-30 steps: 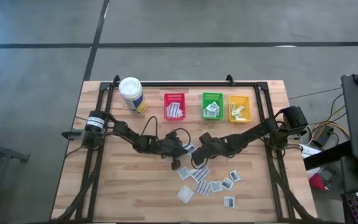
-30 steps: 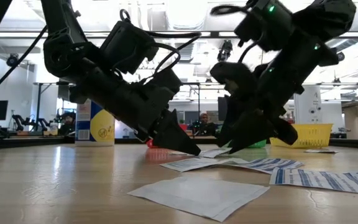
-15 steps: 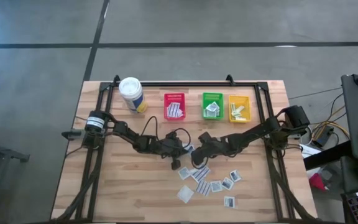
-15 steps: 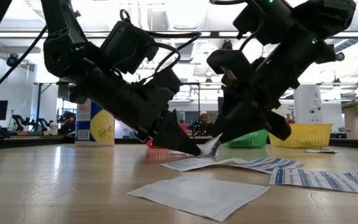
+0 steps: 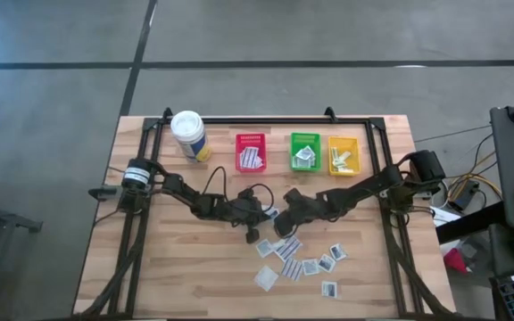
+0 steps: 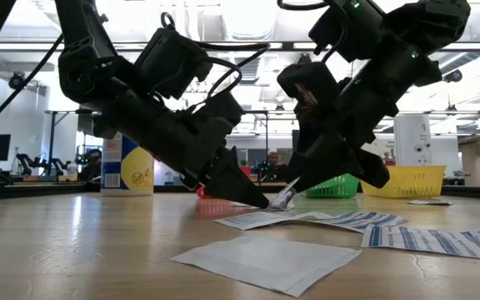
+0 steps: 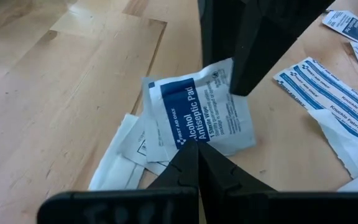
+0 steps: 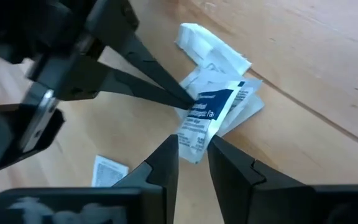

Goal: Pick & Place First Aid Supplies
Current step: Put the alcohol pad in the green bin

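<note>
White antiseptic packet point(image 8: 211, 116) between right fingers point(image 8: 166, 163).

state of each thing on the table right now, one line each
alcohol antiseptic pad packet: tilted up off the table, pinched by the right tool
left tool: shut, tip pressing the packet pile
loose packets: lying flat
red bin, green bin, yellow bin: each holds packets
wipes canister: upright
</note>
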`<action>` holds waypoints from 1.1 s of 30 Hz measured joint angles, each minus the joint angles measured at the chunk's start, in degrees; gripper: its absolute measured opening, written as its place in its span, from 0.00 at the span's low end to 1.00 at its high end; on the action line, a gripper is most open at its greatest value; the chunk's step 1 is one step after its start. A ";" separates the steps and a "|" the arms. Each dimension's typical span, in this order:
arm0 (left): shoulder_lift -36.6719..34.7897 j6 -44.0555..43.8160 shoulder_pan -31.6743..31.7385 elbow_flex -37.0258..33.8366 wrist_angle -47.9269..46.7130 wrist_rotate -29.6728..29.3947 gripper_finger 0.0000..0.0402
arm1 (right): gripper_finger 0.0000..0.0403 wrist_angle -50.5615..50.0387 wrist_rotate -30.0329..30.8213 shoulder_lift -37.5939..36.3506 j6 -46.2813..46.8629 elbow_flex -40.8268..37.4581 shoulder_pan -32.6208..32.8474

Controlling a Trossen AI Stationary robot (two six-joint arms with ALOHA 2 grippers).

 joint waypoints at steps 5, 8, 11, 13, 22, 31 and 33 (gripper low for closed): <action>0.00 0.00 0.00 0.00 -0.07 0.02 0.00 | 0.19 -0.53 -1.24 -1.53 -0.36 0.00 -0.10; 0.00 -0.02 0.00 0.00 -0.12 0.02 0.00 | 0.18 -1.08 -1.26 -2.50 -1.01 -0.02 -0.10; 0.00 -0.02 0.01 0.00 -0.16 0.02 0.00 | 0.18 -1.50 -1.26 -3.40 -1.33 -0.02 -0.30; 0.00 -0.02 0.02 0.00 -0.17 0.02 0.00 | 0.18 -2.55 -1.24 -3.44 -1.30 0.00 -0.58; 0.00 -0.02 0.02 0.00 -0.18 0.02 0.00 | 0.19 -4.52 -0.31 -0.77 1.63 0.15 -0.58; 0.00 -0.02 0.02 0.00 -0.22 0.03 0.00 | 0.19 -6.46 -1.00 -0.23 0.70 0.15 -0.64; 0.00 -0.02 0.00 0.00 -0.22 0.04 0.00 | 0.19 -8.79 -1.15 -1.17 0.18 0.15 -0.96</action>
